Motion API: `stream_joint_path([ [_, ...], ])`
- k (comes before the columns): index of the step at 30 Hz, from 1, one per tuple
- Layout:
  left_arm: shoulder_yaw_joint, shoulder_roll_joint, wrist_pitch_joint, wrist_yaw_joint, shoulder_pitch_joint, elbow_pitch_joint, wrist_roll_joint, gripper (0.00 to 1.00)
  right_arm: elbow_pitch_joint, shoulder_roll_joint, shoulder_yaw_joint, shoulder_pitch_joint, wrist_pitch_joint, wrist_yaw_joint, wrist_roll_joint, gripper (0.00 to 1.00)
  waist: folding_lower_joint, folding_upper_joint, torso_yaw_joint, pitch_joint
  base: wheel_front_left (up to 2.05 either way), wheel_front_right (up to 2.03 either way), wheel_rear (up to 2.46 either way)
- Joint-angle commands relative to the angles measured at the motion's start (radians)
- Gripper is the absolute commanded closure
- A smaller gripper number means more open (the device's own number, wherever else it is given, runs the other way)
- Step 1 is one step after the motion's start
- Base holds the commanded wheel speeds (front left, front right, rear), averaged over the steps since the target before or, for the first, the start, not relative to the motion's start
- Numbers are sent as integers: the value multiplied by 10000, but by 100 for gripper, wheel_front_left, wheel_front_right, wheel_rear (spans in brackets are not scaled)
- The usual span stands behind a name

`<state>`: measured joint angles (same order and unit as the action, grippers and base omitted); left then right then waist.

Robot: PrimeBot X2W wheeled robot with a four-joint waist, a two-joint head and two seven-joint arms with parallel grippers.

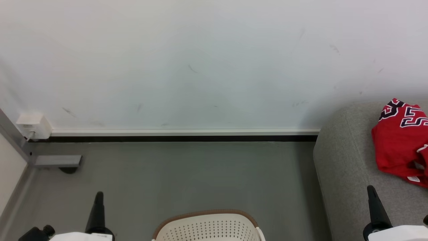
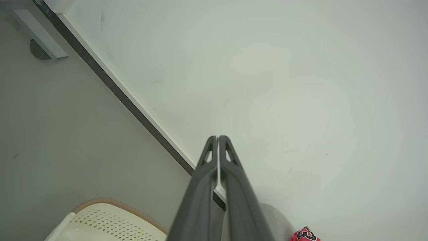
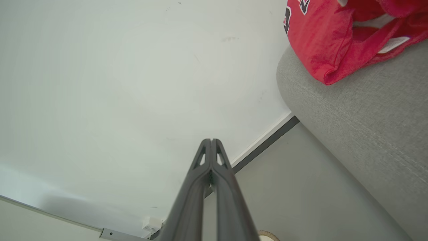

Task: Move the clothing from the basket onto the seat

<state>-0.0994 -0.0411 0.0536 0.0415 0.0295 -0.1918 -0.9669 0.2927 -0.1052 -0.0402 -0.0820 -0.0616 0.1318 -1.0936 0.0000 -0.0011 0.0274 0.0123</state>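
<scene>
two pincers, both pressed together with nothing between the fingers, point up and away from the robot. the left pincer (image 2: 217,138) hangs over bare floor (image 1: 187,174), with the basket (image 1: 207,212) just to its right and a little nearer the robot. only the basket's far wall and brown rim can be seen, so i cannot tell whether any garment is left inside.

the right pincer (image 3: 211,140) stands over the near part of the seat (image 1: 344,160). the clothing (image 1: 398,144) lies on the cushion just beyond it and to its right: a red heap with block lettering on top and a white label poking out. past both pincers the wall (image 1: 200,67) meets the floor at a dark skirting strip.

the main risk, as i judge it, is the right pincer. the heap sits close to the rounded edge of the seat, so a swing towards it could catch a loose fold and drag the fabric down to the floor. a second risk is calling the job done too soon, with the inside of the basket hidden. reaching in blind with the fingers pressed together would only push the cloth about, or knock the light basket aside.
</scene>
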Motion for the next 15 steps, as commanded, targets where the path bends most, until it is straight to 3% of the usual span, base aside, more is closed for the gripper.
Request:
stream_joint_path([
  [1, -59, -77, -97, -29, 218, 156, -414, 100, -122, -58, 103, -301, 81, -8, -344, 100, 0, 1, -7, -2, 0, 0, 0],
  [15, -88, -90, -463, -100, 354, 314, -1812, 100, -174, -57, 291, -358, 350, -10, -1620, 100, 0, 1, -55, -18, 0, 0, 0],
])
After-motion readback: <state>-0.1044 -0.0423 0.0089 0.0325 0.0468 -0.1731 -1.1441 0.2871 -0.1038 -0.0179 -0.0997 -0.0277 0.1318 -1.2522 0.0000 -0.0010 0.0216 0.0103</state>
